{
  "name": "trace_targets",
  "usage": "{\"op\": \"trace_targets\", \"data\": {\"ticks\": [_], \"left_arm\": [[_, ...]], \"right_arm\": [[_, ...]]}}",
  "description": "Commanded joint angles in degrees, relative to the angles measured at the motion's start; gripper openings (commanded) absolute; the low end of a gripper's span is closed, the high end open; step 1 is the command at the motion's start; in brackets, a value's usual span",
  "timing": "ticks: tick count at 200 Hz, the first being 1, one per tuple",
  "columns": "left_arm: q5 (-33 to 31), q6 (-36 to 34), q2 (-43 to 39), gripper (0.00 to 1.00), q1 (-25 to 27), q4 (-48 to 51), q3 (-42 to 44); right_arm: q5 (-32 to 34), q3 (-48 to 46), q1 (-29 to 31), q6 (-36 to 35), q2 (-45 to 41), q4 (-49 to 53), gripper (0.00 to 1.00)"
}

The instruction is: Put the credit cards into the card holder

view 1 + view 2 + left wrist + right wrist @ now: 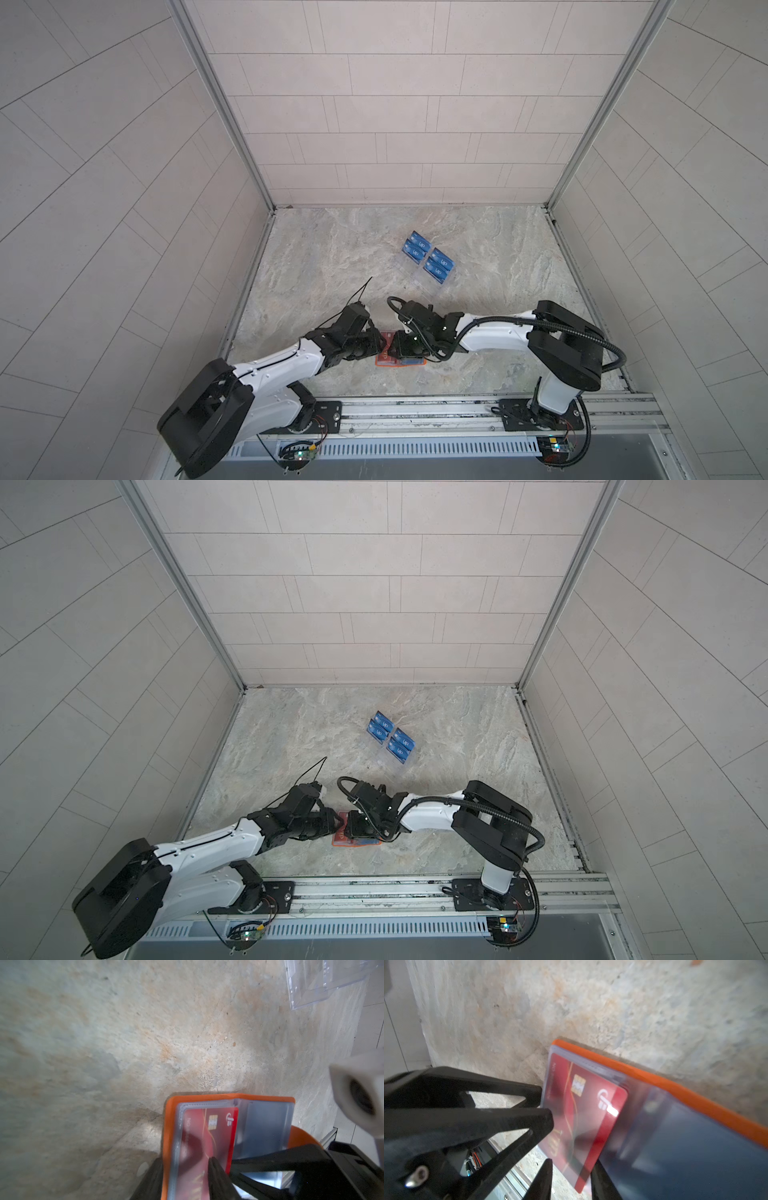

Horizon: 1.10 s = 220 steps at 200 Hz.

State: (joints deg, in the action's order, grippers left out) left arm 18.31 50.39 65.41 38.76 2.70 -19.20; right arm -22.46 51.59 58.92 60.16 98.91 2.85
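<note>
The orange card holder (384, 362) (338, 842) lies open near the table's front, between both grippers. A red VIP credit card (207, 1136) (581, 1115) sits in the clear sleeve of its left page, one long edge sticking out toward the fold. My left gripper (185, 1176) (379, 341) is shut on that page, one finger outside the orange cover (166, 1147) and one on the sleeve over the card. My right gripper (571, 1176) (395, 348) is open, its fingers standing either side of the card's protruding corner. The right page (695, 1157) shows dark blue under the plastic.
A clear acrylic tiered stand (428, 282) (390, 762) (322, 980) stands behind the grippers, toward the middle right, with several blue VIP cards (415, 248) (401, 746) on it. The metal rail (415, 411) with both arm bases runs along the front edge.
</note>
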Motion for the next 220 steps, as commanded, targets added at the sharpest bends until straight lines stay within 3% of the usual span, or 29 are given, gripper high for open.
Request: {"op": "trace_targets", "data": {"ticks": [1,39,98,133,166,191,220], "left_arm": [[1.20,-0.17,0.51,0.40,0.35,-0.75,-0.02],[1.18,-0.36,1.55,0.41,0.35,-0.37,-1.04],[-2.64,-2.61,1.11,0.47,0.17,9.51,-4.15],[-3.77,-4.19,-1.29,0.53,0.08,16.29,-8.43],[-6.52,-6.38,-4.43,0.60,0.06,24.21,-11.60],[-10.94,-9.07,-7.73,0.60,-0.06,32.58,-15.71],[-6.24,-7.24,-10.41,0.57,0.25,29.54,-17.38]], "right_arm": [[2.34,2.98,1.31,-4.41,-0.09,4.64,0.35],[2.51,5.50,1.29,-8.07,-0.45,8.49,0.37],[9.99,5.87,0.68,-12.32,-5.46,20.59,0.47],[11.63,5.18,0.52,-14.04,-9.70,22.32,0.51],[12.04,4.81,-0.78,-16.23,-11.60,24.07,0.52],[14.23,3.49,-1.60,-16.67,-13.79,23.89,0.51],[14.64,3.78,-3.46,-20.12,-15.02,27.27,0.47]]}}
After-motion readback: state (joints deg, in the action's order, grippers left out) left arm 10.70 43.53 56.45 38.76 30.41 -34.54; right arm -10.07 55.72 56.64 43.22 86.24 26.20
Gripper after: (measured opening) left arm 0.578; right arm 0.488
